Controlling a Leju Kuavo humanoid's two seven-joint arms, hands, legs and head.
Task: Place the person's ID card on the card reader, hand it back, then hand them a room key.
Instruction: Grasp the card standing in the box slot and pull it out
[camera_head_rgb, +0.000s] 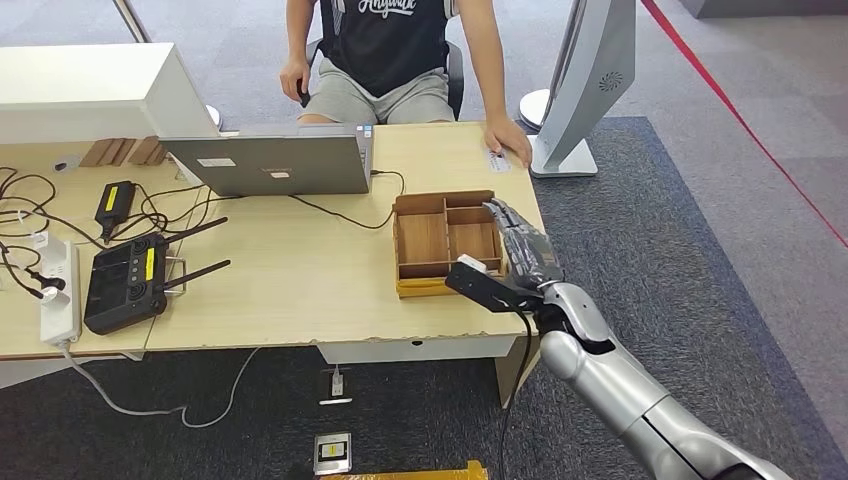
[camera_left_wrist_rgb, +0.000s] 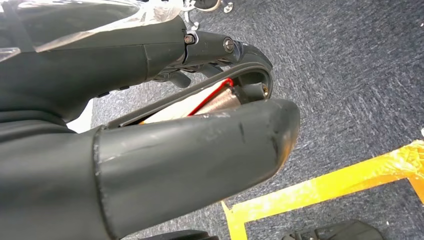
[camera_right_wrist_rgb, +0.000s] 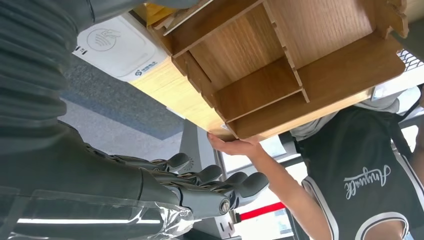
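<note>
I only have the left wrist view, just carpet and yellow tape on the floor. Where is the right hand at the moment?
Observer: The right hand hovers over the right end of the desk, beside the wooden tray, fingers straight, holding nothing.
Operator: And where is the card reader?
Observer: The white card reader lies on the desk by the tray's near right corner; no card lies on the part that shows.

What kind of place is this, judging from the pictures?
Probably a mock hotel reception desk in an office or lab: a seated person faces a wooden desk with a laptop, a card reader and a compartment tray, on grey carpet.
</note>
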